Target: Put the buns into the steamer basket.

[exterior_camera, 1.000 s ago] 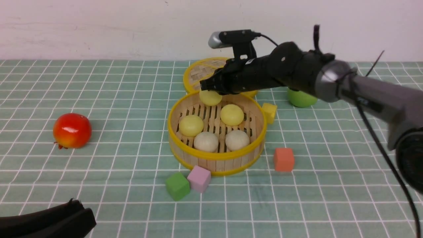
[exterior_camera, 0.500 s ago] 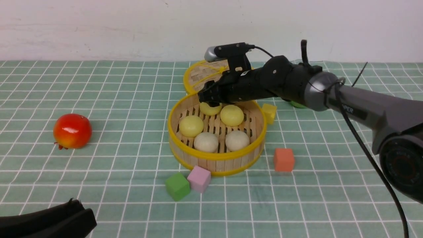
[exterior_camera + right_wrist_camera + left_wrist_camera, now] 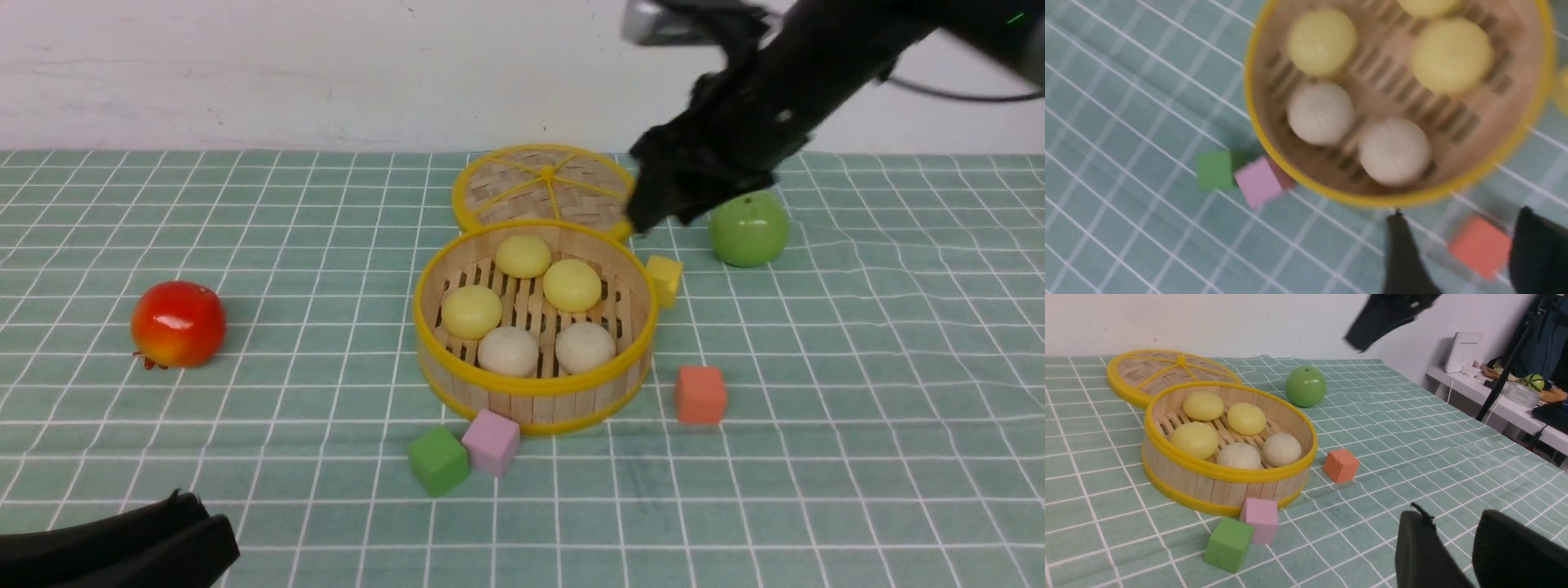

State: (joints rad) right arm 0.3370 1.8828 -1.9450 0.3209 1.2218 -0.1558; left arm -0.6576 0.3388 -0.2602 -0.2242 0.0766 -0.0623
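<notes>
The steamer basket (image 3: 535, 390) stands mid-table with all the buns inside it. Three pale yellow buns (image 3: 522, 256) (image 3: 572, 284) (image 3: 471, 311) lie at the back and left, and two off-white buns (image 3: 508, 350) (image 3: 584, 345) lie at the front. My right gripper (image 3: 645, 216) hangs high above the basket's far right side, open and empty; its wrist view looks down on the basket (image 3: 1400, 200) past the open gripper (image 3: 1459, 220). High at the near left, my left gripper (image 3: 1453, 522) is open with only cloth between its fingers.
The woven lid (image 3: 543, 188) lies flat just behind the basket. A green apple (image 3: 749, 229) sits back right and a red fruit (image 3: 178, 322) far left. Yellow (image 3: 665, 278), orange (image 3: 700, 394), pink (image 3: 492, 442) and green (image 3: 438, 460) cubes lie around the basket.
My right gripper let go of a yellow bun at the basket's far side, opened, then rose and pulled back to the right. The left arm has not moved.
</notes>
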